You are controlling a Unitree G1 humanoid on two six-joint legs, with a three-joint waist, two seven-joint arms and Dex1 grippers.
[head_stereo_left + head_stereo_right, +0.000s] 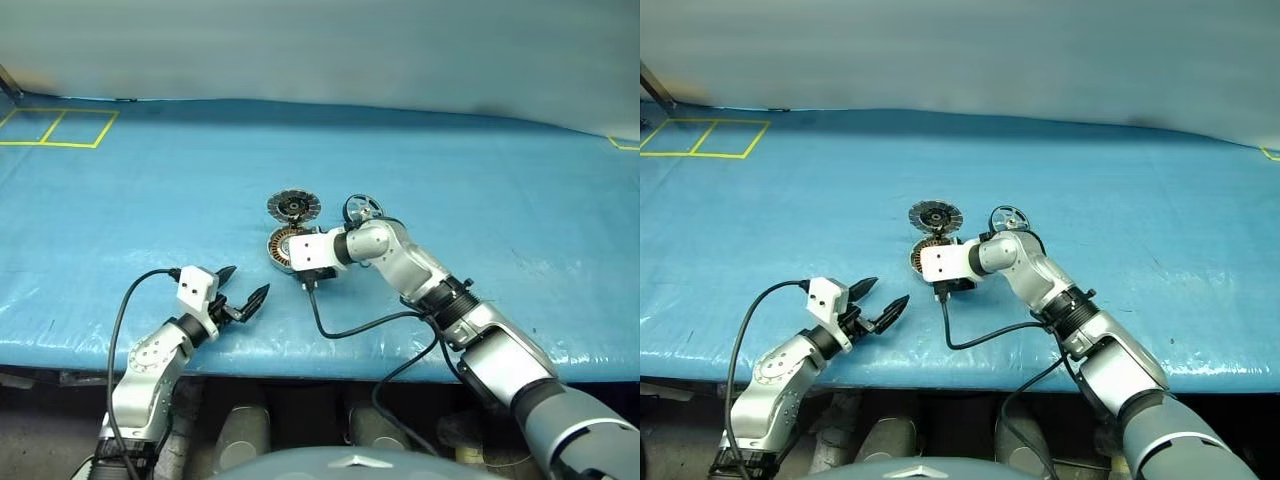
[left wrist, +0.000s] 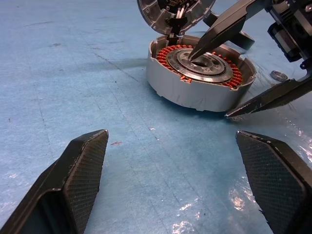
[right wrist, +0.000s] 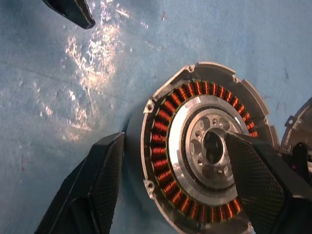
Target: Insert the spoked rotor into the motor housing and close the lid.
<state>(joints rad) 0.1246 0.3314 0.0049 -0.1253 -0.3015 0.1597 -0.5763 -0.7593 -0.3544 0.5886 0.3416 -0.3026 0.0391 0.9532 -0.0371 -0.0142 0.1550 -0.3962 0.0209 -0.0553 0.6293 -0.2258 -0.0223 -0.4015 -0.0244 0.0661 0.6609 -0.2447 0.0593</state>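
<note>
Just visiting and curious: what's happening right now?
Left gripper open, idle. Right gripper open, straddling motor housing rim. Spoked rotor still out.

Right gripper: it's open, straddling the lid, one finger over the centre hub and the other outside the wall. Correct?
Not the lid. The right gripper is open and straddles the round motor housing with copper-orange windings: one finger sits over its silver centre hub, the other outside the wall, as the right wrist view shows. The grey notched-rim lid lies just beyond it.

Right hand [image 2: 234,63] astride motor housing [image 1: 284,247] (lid [image 1: 294,207] behind)
</note>
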